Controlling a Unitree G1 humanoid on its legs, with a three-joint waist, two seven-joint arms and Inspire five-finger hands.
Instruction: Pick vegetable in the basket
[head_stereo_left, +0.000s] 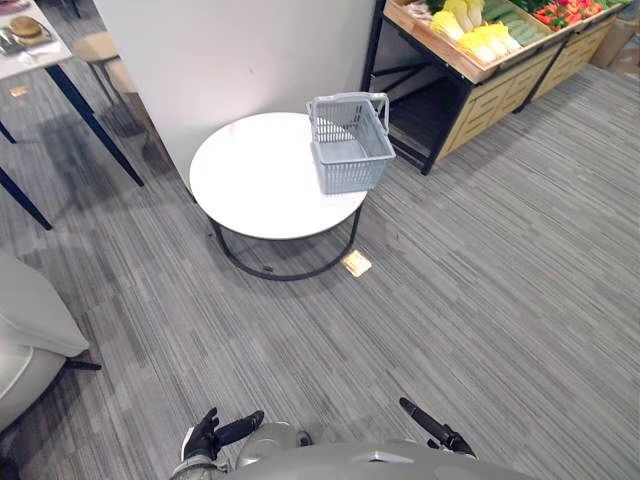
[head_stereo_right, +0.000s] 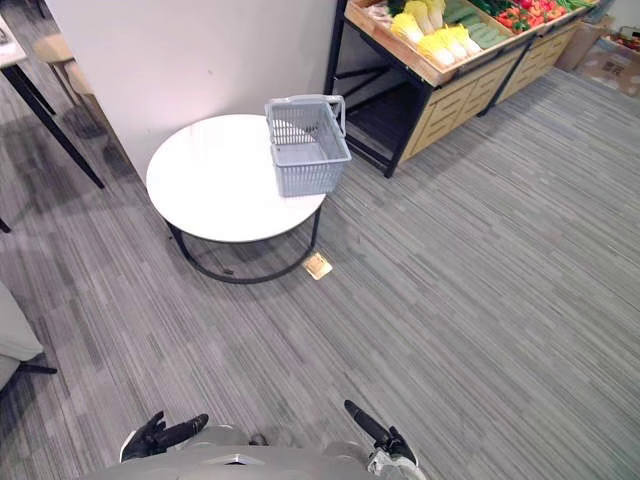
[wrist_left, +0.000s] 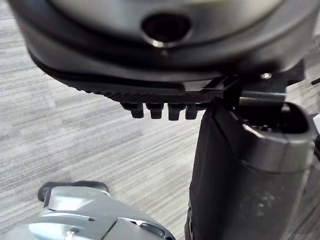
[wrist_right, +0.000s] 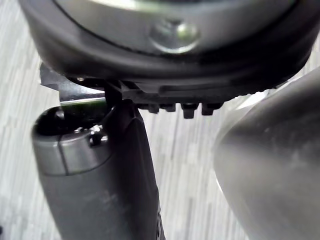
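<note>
Grey striped carpet floor lies nearest. 2 hands hang low over it: dark left hand and dark right hand, both holding nothing, fingers loosely straight. Farther off, round white table carries light grey plastic mesh basket near its far right edge. Beyond it, pale wooden produce shelf holds yellow-white leafy vegetables, well apart from the basket.

The basket is grey latticed plastic. The worktop is smooth matt white on a black, probably metal, frame. The floor is ribbed carpet; the shelf pale wood.
</note>
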